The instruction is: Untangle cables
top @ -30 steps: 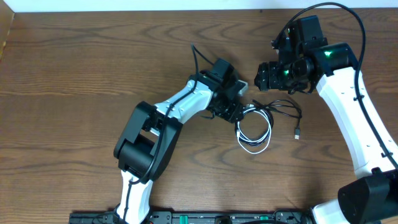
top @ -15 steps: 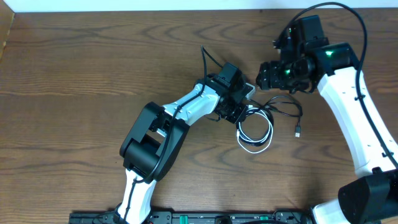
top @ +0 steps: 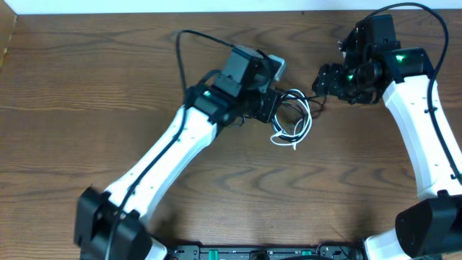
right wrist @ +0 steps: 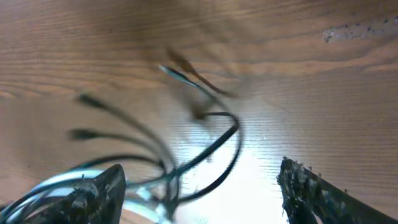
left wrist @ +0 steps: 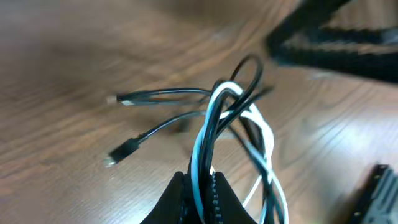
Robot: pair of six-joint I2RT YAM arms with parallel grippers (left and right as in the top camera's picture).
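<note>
fig.: cables [left wrist: 233,106] clamped in left gripper [left wrist: 200,182]; right gripper [right wrist: 200,177] open. one loose blk end [left wrist: 122,151] is best taken, drawn out slowly.

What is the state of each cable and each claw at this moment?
White cable: looped, tangled with the black ones.
Black cables: tangled, plug ends free.
Left claw: shut on the white cable and a black strand.
Right claw: open, gripping nothing.
</note>
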